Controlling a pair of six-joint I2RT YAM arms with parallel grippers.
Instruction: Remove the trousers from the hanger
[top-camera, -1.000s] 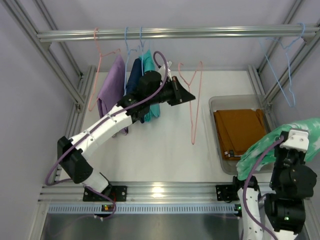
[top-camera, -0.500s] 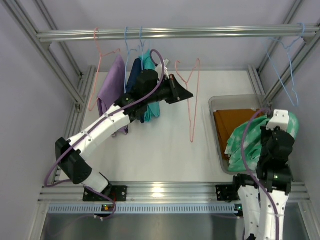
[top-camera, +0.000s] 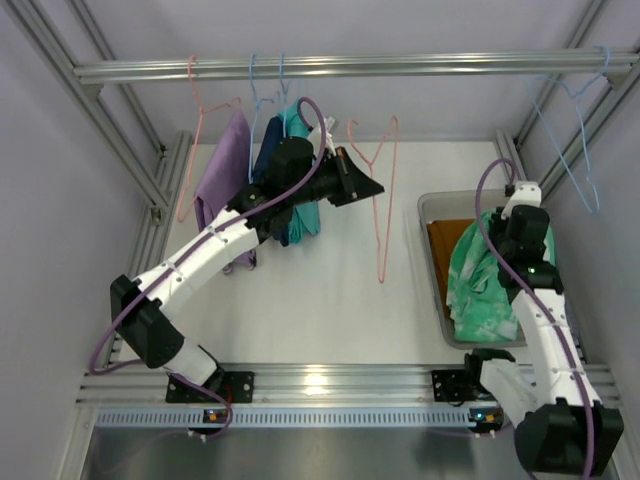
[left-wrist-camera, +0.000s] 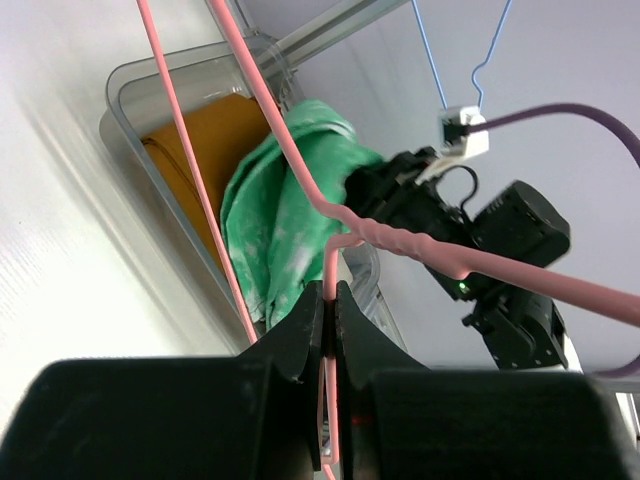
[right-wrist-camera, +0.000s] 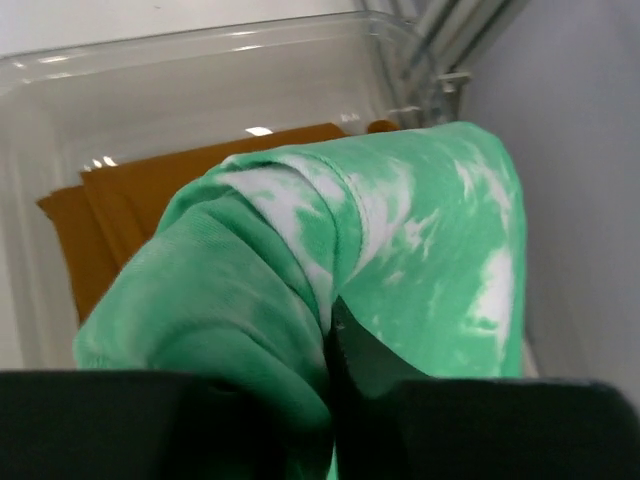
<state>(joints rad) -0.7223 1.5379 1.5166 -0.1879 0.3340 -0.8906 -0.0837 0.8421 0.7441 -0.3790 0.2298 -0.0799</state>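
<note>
Top view, ten o'clock: lilac pair (top-camera: 222, 180) and teal pair (top-camera: 308, 215) hang from the rail (top-camera: 400, 66), both partly hidden behind the left arm (top-camera: 210, 250). Twelve o'clock: left gripper (left-wrist-camera: 328, 297), fingers pressed together on the wire of a bare pink hanger (top-camera: 390, 200). Three o'clock: clear bin (top-camera: 450, 196) holding the rust-orange trousers (top-camera: 442, 250), mostly covered by the mint-green trousers (top-camera: 480, 290) heaped on top. Right gripper (right-wrist-camera: 338, 340) buried in that green cloth; whether pinching or parted cannot be told
</note>
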